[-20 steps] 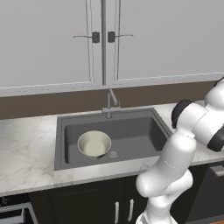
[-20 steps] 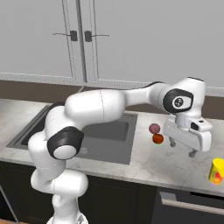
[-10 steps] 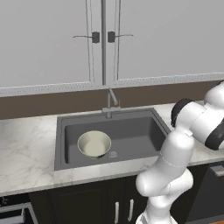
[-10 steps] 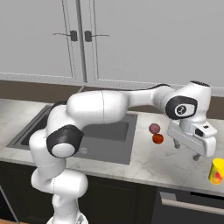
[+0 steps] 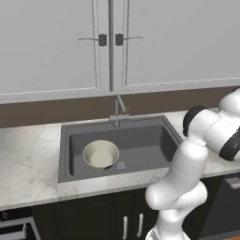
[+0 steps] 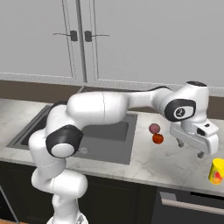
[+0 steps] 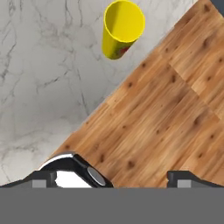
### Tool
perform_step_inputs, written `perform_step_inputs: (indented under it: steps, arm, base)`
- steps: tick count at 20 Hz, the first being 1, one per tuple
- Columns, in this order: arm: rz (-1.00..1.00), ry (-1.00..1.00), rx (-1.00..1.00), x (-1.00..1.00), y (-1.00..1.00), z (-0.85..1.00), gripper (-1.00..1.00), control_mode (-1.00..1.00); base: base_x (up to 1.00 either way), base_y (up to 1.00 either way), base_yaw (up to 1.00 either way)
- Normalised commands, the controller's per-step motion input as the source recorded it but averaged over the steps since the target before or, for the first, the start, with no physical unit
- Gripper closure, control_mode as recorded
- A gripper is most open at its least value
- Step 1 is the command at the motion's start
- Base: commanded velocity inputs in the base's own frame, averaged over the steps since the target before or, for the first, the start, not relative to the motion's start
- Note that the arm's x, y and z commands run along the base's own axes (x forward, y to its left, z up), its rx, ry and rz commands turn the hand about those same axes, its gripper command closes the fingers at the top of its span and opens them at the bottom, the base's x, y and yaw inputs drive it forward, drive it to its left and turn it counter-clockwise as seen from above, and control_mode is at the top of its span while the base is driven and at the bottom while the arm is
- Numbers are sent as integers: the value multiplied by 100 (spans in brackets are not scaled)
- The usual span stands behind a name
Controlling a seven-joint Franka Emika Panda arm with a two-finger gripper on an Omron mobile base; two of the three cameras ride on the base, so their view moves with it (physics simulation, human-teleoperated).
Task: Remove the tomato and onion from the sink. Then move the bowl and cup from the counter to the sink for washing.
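While our left base view gives us the bowl (image 5: 100, 153) inside the sink (image 5: 140, 145), our right base view adds the onion (image 6: 154, 128) and tomato (image 6: 158, 138) touching on the counter (image 6: 153, 159) beside that sink, our gripper (image 6: 190, 149) spread empty near the cup (image 6: 216, 171). Wood floor (image 7: 166, 118) lies past the counter's edge.

Counted on inspection: one sink (image 5: 140, 145) with one faucet (image 5: 118, 110); one bowl (image 5: 100, 153); one cup (image 6: 216, 170); one tomato (image 6: 158, 138); one onion (image 6: 154, 128); one counter (image 6: 153, 159); two cabinet doors overhead, each with one handle
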Motion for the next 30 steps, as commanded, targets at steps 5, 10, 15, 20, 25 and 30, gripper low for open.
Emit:
perform_step_inputs:
  steps: [5, 10, 15, 20, 25, 30]
  arm:
    - [10, -1, -9, 8, -6, -13, -100, -100]
    - [18, -4, -3, 6, -8, -13, -100, -100]
    - [23, -2, -1, 6, -9, -12, -100, -100]
    - [25, 0, -2, 8, -17, -7, -100, -100]
    - [21, 0, -4, 11, -22, -4, -100, -100]
    - [16, 0, -3, 11, -18, -4, -100, -100]
  base:
    - [0, 0, 0]
    - [0, 0, 0]
    - [0, 0, 0]
    - [0, 0, 0]
    - [0, 0, 0]
    - [0, 0, 0]
